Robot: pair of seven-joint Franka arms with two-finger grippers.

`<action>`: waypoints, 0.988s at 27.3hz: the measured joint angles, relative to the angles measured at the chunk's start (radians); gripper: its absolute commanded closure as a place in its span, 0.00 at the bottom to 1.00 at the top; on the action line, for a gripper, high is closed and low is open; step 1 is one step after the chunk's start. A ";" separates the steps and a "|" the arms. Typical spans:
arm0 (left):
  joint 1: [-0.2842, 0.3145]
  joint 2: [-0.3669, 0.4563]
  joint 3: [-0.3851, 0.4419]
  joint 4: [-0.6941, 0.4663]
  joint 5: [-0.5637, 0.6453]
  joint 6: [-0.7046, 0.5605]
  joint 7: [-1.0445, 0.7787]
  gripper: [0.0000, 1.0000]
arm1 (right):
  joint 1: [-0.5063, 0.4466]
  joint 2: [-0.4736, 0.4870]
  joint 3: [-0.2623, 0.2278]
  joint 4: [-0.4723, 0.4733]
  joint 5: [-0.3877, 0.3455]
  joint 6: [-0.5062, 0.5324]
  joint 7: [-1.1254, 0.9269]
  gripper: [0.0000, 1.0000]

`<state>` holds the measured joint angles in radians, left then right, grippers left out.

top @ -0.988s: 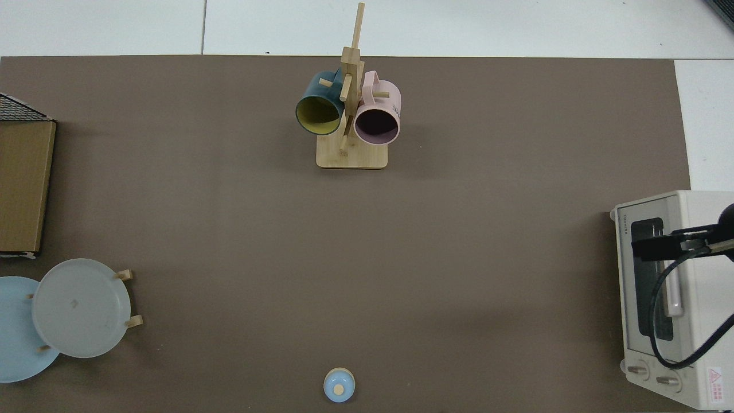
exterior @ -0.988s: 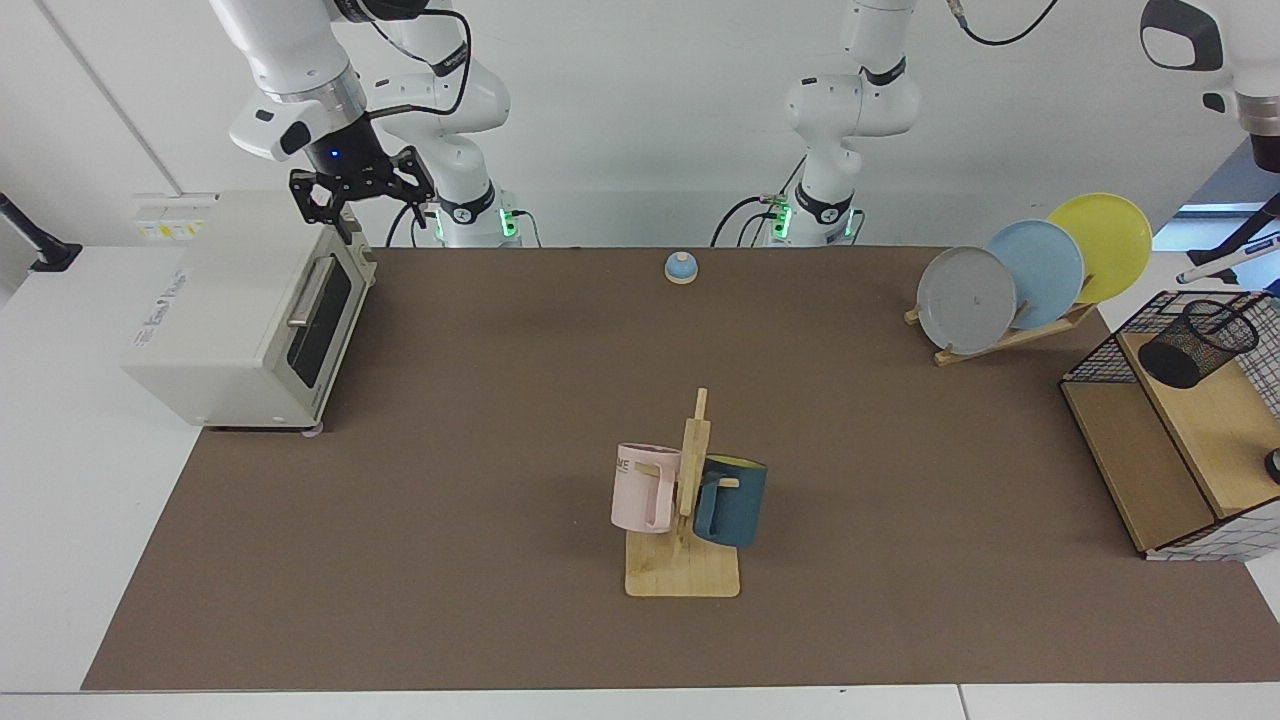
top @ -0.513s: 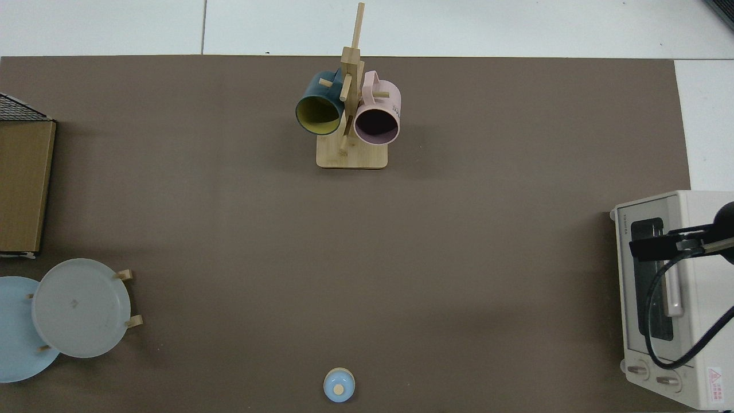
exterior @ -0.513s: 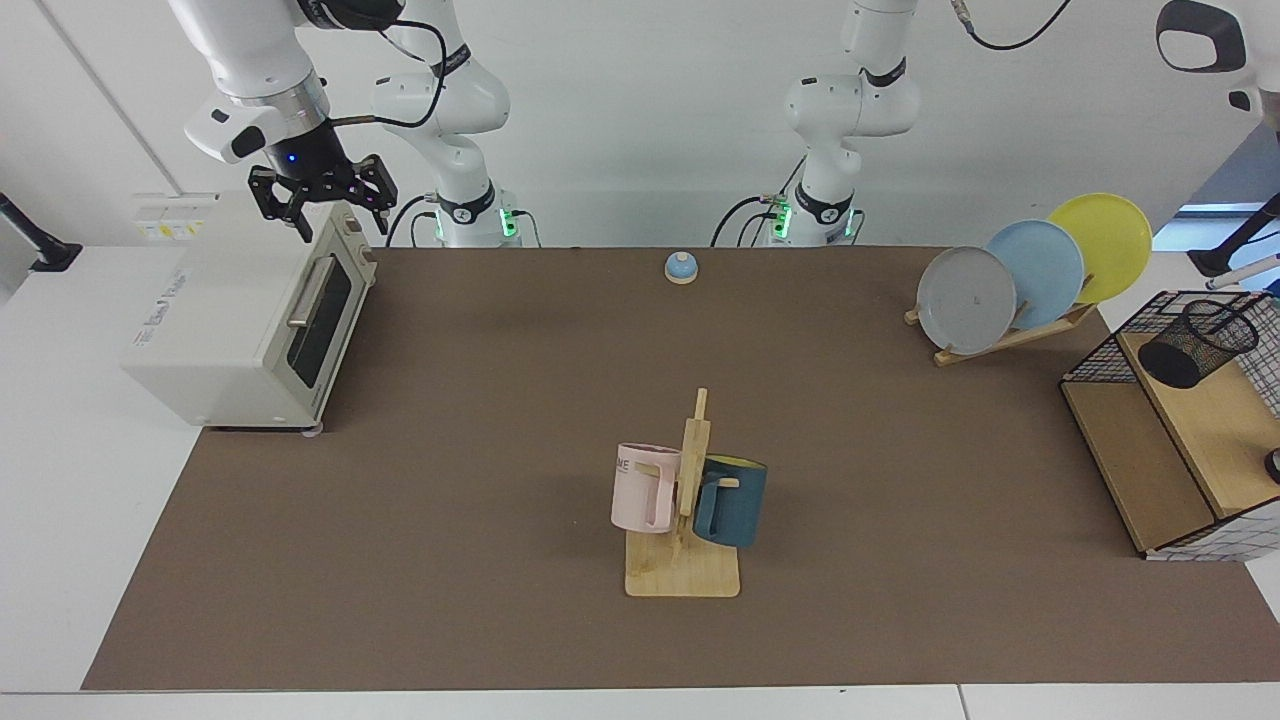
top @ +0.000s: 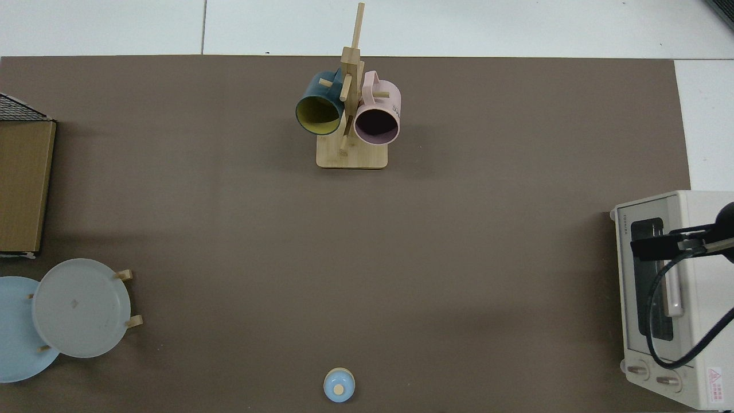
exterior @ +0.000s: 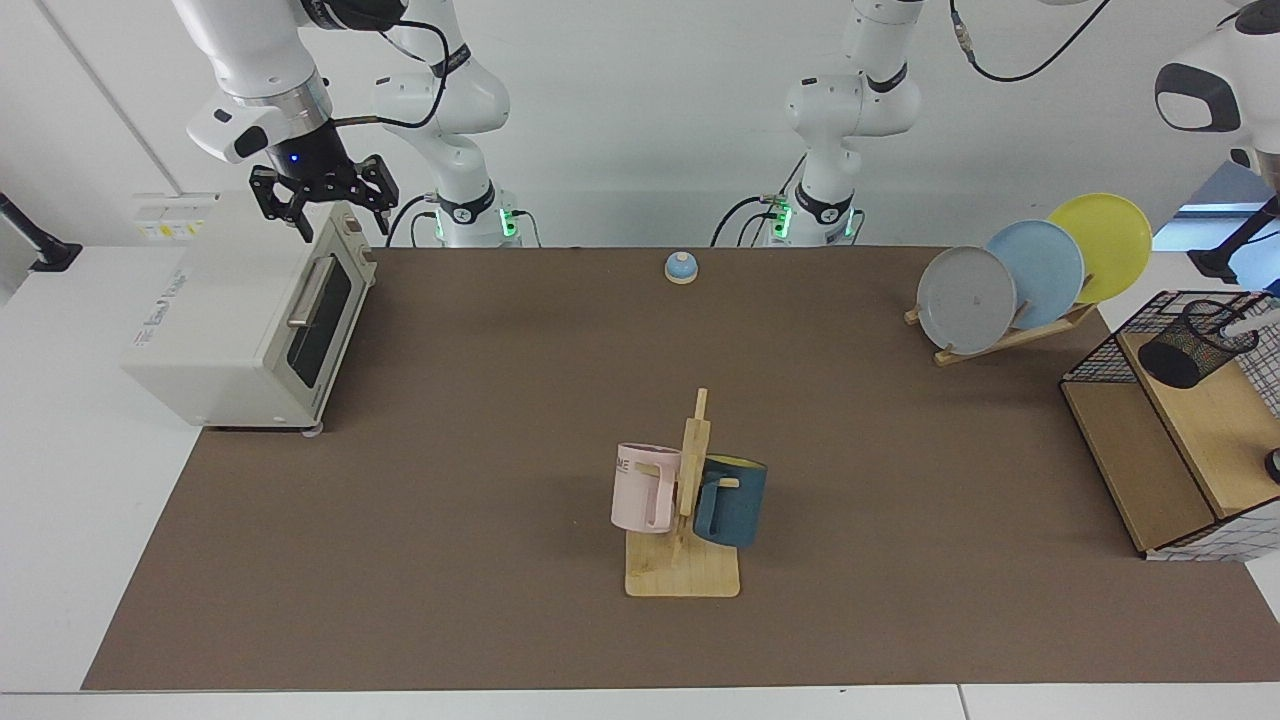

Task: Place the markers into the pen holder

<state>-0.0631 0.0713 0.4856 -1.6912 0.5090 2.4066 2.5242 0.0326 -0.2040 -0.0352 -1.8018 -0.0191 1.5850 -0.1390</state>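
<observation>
**Marker at pen holder, upper right of facing view**

The toaster oven [exterior: 250, 320] stands at upper left. Above it hangs the right gripper [exterior: 322, 200], fingers spread, empty. At the right edge, the pen holder [exterior: 1195, 343] sits on the shelf basket [exterior: 1150, 470]. The marker [exterior: 1240, 325] pokes from the holder's rim. The left gripper's state cannot be determined.

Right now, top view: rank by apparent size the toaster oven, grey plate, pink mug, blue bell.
1. toaster oven, though partly cut off by the frame edge
2. grey plate
3. pink mug
4. blue bell
The mug hangs nearer the camera, so it may look larger.
</observation>
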 measured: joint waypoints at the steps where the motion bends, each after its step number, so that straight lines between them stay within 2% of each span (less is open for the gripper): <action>1: 0.003 0.003 0.000 0.000 -0.002 0.003 0.005 0.48 | 0.000 0.000 0.000 0.000 0.000 0.000 0.000 0.00; 2: 0.005 0.005 0.000 0.000 -0.003 0.004 0.010 0.00 | 0.000 0.000 0.000 0.001 0.000 0.000 0.000 0.00; 12: 0.007 0.023 -0.003 0.000 -0.009 -0.003 0.066 0.00 | 0.000 0.000 0.003 0.003 0.000 0.000 0.000 0.00; 17: 0.006 0.023 -0.020 0.001 -0.020 -0.057 0.043 0.00 | 0.000 0.000 0.003 0.003 0.000 0.000 0.000 0.00; 21: 0.006 0.021 -0.065 0.004 -0.024 -0.144 -0.044 0.00 | 0.000 0.000 0.003 0.004 0.000 0.000 0.000 0.00; 27: 0.000 0.018 -0.184 0.015 -0.025 -0.292 -0.230 0.00 | 0.000 0.000 0.003 0.004 0.000 0.000 0.000 0.00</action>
<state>-0.0631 0.0897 0.3016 -1.6763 0.4845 2.1148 2.2944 0.0328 -0.2040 -0.0325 -1.7976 -0.0191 1.5850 -0.1390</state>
